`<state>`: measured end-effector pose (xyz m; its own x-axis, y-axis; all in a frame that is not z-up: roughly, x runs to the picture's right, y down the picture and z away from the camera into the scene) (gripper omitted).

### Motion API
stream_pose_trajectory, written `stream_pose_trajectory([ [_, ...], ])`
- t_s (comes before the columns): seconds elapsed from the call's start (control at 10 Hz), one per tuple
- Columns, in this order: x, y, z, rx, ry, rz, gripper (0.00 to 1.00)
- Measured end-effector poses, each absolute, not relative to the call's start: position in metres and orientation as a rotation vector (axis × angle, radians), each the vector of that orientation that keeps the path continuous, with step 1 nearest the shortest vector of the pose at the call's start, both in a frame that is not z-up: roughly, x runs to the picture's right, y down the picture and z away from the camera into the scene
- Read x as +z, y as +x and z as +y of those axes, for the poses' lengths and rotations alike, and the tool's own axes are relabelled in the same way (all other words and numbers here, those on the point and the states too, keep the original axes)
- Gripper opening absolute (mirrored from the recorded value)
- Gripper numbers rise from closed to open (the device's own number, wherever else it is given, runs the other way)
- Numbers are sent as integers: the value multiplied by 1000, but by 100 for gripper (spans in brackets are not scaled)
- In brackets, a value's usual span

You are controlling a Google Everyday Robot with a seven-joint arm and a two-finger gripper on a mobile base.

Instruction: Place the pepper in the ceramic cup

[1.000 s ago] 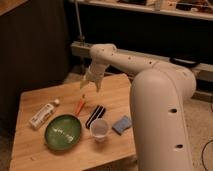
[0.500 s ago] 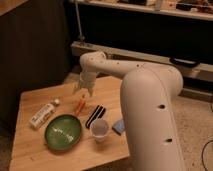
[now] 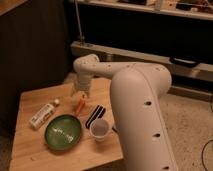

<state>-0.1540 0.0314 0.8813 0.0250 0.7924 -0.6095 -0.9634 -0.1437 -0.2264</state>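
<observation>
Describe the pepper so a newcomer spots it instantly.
On the wooden table, look just behind the green plate, directly beneath the robot's hand. The pepper lies there: small, slender, orange, tapered, unlike the white bottle left of it in view and the black striped item on its other side.

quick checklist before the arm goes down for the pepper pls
1. Gripper open: ok, jaws apart.
2. Gripper lined up with the pepper: ok, it hangs just above it.
3. Pepper free to lift: ok, it lies alone on the table.
4. Pepper in grasp: not ok, not yet held.
5. Ceramic cup upright, mouth up: ok.
6. Low path to the cup: not ok, the black striped item lies between; lift over it.
</observation>
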Motion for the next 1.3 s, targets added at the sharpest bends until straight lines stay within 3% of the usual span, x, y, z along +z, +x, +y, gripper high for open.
stream_pose_trajectory([
  [0.5, 913, -147, 53, 1562, -757, 350, 65],
  [1.3, 931, -153, 75, 1561, -801, 405, 65],
])
